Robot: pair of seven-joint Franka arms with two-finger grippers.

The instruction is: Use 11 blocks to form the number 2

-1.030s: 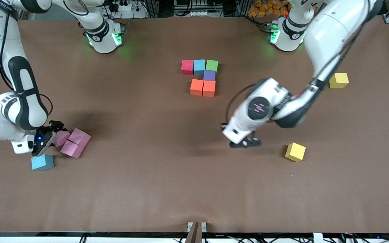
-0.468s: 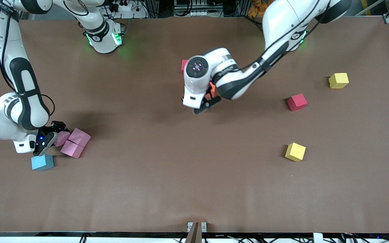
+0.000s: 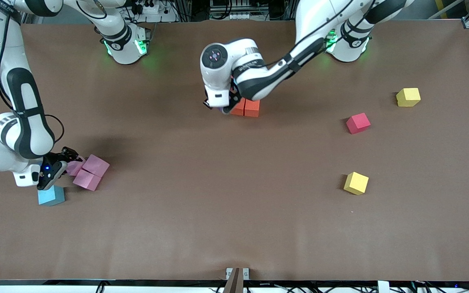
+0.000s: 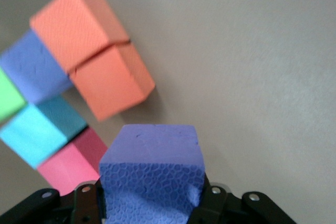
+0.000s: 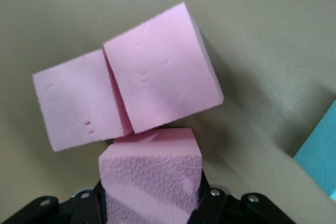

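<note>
**Foam cubes, both grippers loaded**

While a matte purple block (image 4: 151,174) with a honeycomb-stamped face is pinched by the left gripper (image 3: 223,109) over the spot beside the two orange blocks (image 3: 247,108), a pink block (image 5: 152,182) with the same pebbly texture is clamped by the right gripper (image 3: 57,166) at the right arm's end of the table. Two smoother pink blocks (image 3: 90,172) are touched by it. A light blue block (image 3: 51,196) sits just beside. Two yellow blocks (image 3: 356,183) and a red block (image 3: 358,123) are scattered toward the left arm's end.
</note>
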